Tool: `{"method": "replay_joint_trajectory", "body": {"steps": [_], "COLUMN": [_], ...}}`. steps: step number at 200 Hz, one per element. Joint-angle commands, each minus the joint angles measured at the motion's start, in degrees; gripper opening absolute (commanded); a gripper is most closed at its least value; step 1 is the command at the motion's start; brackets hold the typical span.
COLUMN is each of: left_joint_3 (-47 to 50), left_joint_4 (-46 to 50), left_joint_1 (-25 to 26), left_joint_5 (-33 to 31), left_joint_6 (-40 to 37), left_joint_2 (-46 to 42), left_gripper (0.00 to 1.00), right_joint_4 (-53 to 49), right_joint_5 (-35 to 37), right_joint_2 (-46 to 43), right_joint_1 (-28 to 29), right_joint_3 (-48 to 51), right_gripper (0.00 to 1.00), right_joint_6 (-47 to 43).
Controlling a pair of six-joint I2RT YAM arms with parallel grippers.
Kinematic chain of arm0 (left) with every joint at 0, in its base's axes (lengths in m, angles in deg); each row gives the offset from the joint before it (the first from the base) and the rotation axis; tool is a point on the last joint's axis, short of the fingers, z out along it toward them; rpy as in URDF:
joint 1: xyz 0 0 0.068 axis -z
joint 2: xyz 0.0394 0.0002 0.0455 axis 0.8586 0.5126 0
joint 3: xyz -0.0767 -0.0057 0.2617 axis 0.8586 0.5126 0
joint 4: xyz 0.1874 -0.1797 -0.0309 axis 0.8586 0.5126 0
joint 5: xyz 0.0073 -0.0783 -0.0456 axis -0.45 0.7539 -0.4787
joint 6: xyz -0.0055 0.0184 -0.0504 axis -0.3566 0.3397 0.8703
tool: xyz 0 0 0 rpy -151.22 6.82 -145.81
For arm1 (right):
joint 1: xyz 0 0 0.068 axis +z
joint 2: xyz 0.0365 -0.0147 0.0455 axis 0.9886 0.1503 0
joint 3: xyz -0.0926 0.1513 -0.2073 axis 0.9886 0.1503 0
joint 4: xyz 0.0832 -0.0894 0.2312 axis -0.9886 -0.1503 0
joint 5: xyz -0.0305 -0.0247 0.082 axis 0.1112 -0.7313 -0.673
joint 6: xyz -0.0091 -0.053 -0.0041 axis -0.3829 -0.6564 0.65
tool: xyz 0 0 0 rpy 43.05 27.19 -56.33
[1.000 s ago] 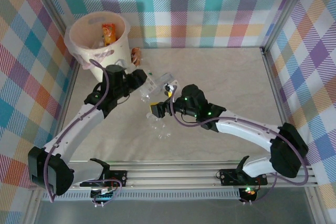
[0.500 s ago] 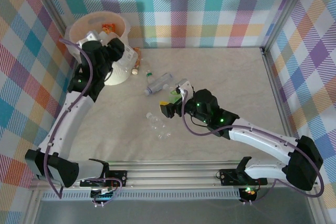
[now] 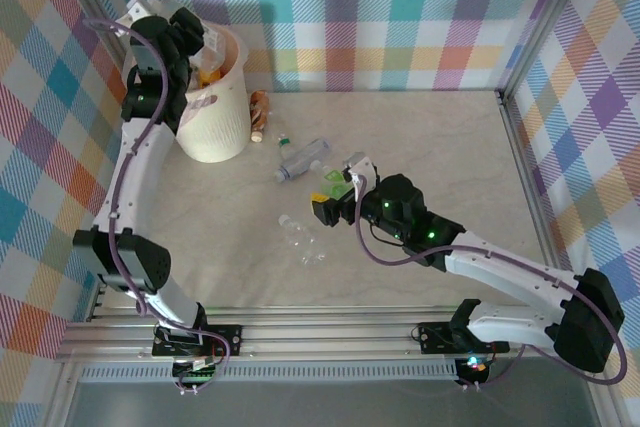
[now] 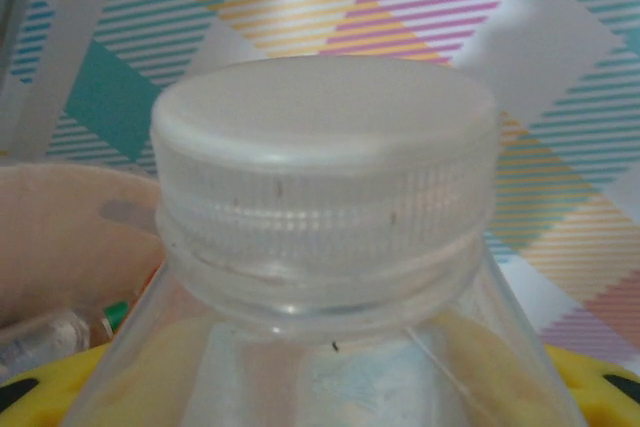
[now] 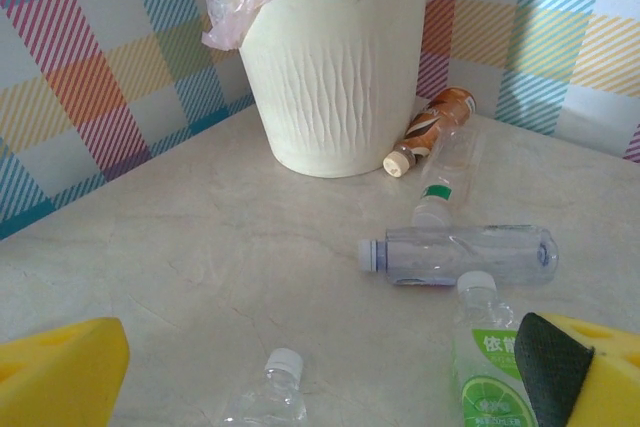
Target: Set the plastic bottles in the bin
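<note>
While my left claw (image 3: 190, 32) grips a clear white-capped bottle (image 4: 325, 197) over the bin (image 3: 215, 137), my right claw (image 3: 335, 190) hangs wide open above a green-labelled bottle (image 5: 490, 362) on the table (image 3: 450, 147)

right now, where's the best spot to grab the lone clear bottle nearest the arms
Probably mid-body of the lone clear bottle, from straight above, jaws across its short width. It lies flat, cap pointing far-left, with free space along both long sides; the open right gripper is close by.
</note>
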State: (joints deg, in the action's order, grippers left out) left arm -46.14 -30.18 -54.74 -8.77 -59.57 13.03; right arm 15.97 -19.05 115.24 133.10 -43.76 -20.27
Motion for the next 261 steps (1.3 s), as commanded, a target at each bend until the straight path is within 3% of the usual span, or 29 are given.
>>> {"method": "replay_joint_trajectory", "body": {"steps": [1,74,137,194,230,261], "left_joint_3": [-4.44,-13.5,-22.67,-22.72,-22.52,-19.99], "left_joint_4": [-0.15,7.95,19.73,21.02,23.15,21.33], "left_joint_1": [-1.6,-5.12,-5.55,-5.46,-5.39,-4.08], "left_joint_5": [-4.24,-8.5,-10.83,-6.29,-3.25,6.18], "left_joint_6": [-2.36,-2.47,3.0,2.8,3.31,2.76], "left_joint_2": [3.34,14.19,19.81,18.21,17.33,14.5], "left_gripper": [0.5,0.56,0.9,0.98,1.0,1.0], "right_joint_4": [-0.33,-2.03,-4.55,-4.7,-8.1,-10.98], "right_joint_5": [0.83,4.32,9.23,16.25,13.97,8.37], "right_joint_2": [-2.27,-6.71,-6.38,-4.68,-2.16,1.65], "right_joint_1": [0.29,0.28,0.28,-0.7,-3.52,-7.79], "right_joint_3": [0.89,3.1,2.41,2.15,0.48,-0.4], "right_gripper": [1.0,1.0,1.0,1.0,1.0,1.0], "right_joint_6": [-0.1,1.18,2.8,9.47,13.51,17.12]}}
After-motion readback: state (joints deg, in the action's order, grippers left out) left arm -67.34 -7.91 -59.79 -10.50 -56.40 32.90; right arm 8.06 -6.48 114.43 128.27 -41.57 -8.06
